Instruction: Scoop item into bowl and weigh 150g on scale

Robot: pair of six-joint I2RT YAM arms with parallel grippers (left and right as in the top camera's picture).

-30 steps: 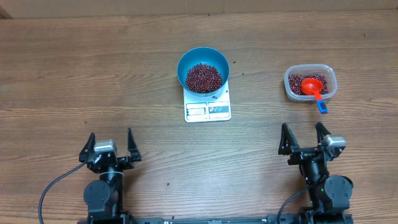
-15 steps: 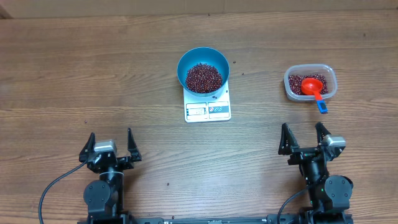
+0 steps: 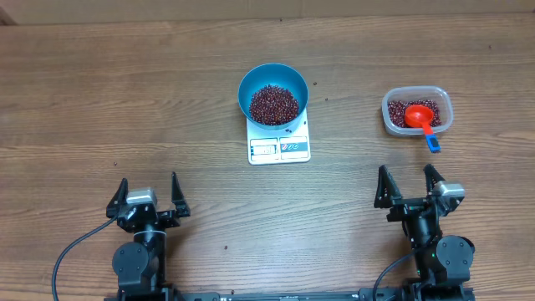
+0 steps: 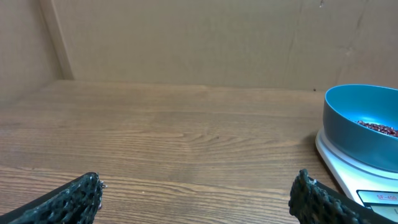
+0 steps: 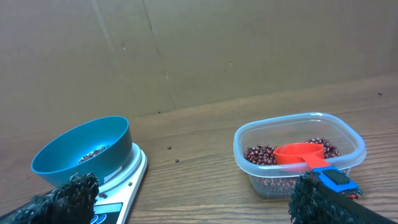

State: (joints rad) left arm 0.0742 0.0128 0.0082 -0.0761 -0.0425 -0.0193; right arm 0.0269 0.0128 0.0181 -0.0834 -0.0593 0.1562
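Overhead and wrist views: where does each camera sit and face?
Overhead: above the wooden table, looking straight down at a round blue bowl of dark red-brown beans on a flat white scale, and a clear plastic tub with a red scoop; left gripper and right gripper open at the near edge.
Left wrist: low, facing a cardboard wall; own fingertips below, bowl far right.
Right wrist: low, facing forward; bowl left, tub right, own fingertips below.
Shared: all three show the bowl on the scale.
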